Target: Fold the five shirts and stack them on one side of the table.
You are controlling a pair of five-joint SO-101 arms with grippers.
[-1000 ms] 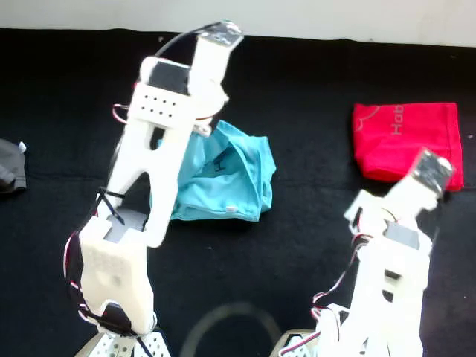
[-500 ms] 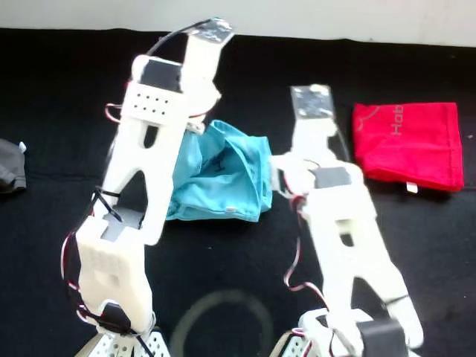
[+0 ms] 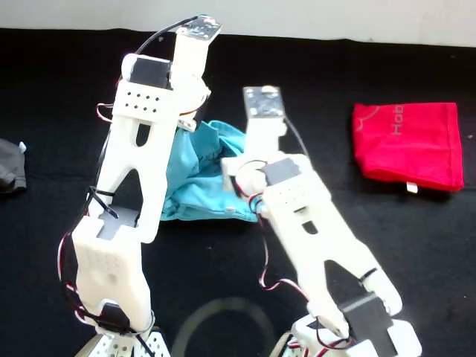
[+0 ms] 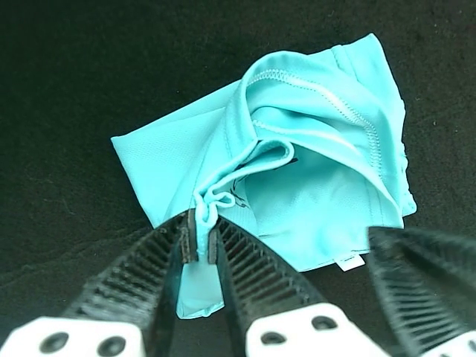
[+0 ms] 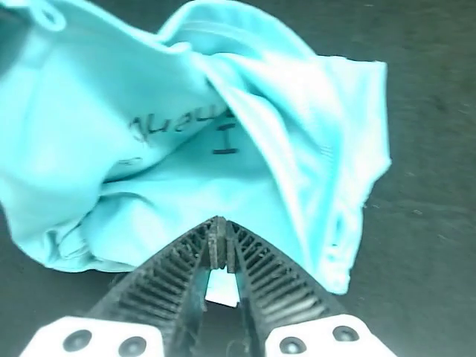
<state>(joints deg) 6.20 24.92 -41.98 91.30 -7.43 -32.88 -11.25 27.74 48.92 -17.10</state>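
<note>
Turquoise shirt [image 4: 312, 193] lay crumpled beneath both fingertips, the left gripper [image 4: 201, 230] pinching a raised fold, seemingly to spread it, the right gripper [image 5: 221, 249] pressed together at its edge.

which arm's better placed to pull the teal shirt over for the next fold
Left, probably. The left gripper is shut on a pinch of the teal shirt. The right gripper is shut at its edge; whether it holds cloth is unclear.

Shirts, two: teal shirt [image 3: 216, 178], frame centre; red shirt [image 3: 405, 145], upper right. Grey cloth [image 3: 9, 167], one, left edge. Arms, two: left arm [image 3: 137, 149], right arm [image 3: 312, 223]. Table [image 3: 59, 89], one.
</note>
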